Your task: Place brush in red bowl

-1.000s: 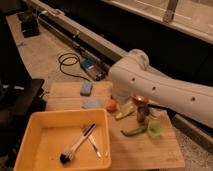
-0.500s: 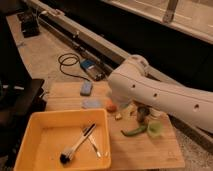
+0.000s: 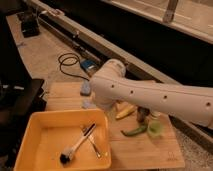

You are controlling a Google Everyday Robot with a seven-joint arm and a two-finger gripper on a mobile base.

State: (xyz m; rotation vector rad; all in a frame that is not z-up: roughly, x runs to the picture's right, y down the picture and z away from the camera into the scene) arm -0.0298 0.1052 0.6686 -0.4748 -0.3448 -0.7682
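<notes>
The brush lies in the yellow tray at the lower left. Its black bristle head points toward the tray's front and its pale handle slants up to the right. A thin metal fork lies crossed beside it. My white arm stretches in from the right over the wooden table. The gripper is hidden under the arm's rounded left end, up and right of the brush. The red bowl is hidden behind the arm.
A green pepper and a yellow item lie on the table under the arm. Two pale blue pieces sit at the table's back left. A black cable lies on the floor behind, and a dark chair stands at the left.
The arm's elbow has swung left and down toward the tray. It now covers the red-orange patches that showed beside it earlier. The brush and fork have not moved.
</notes>
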